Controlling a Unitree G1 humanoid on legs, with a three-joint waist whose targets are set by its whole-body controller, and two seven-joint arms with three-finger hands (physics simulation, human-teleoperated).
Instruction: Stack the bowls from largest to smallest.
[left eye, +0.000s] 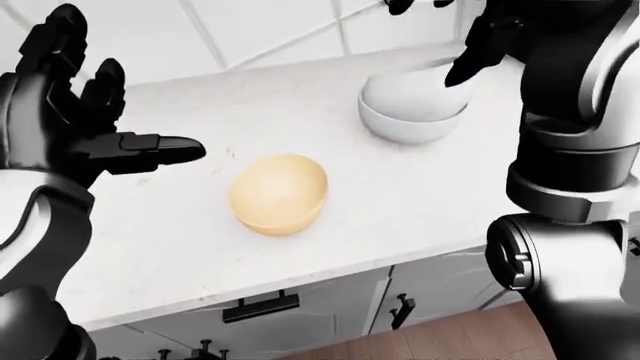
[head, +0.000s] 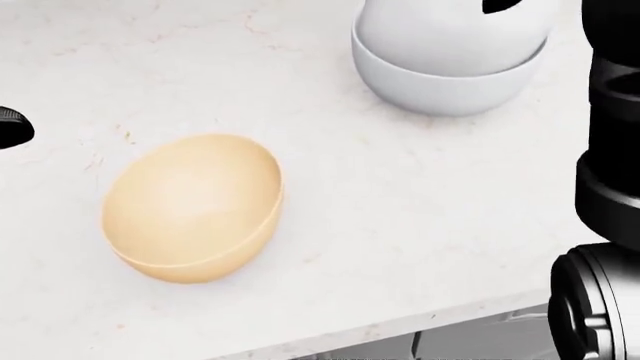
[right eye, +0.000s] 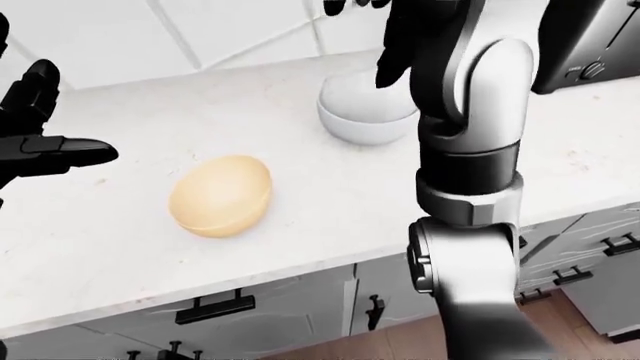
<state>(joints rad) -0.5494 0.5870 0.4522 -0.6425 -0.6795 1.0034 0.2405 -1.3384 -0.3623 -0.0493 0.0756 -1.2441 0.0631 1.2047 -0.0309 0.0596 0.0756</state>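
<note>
A smaller white bowl (head: 455, 30) sits nested in a larger white bowl (head: 440, 86) on the bench (left eye: 420, 202). The yellow bowl (head: 190, 206) stands upright, apart. Left robot hand (left eye: 70, 112) open; the right robot hand (left eye: 490, 34), above the white bowls, cannot be judged.

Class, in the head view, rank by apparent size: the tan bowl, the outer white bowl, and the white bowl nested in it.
1. Tan bowl, though it lies nearest the camera.
2 and 3. Outer white bowl and inner white bowl: too similar, cropped at top.
</note>
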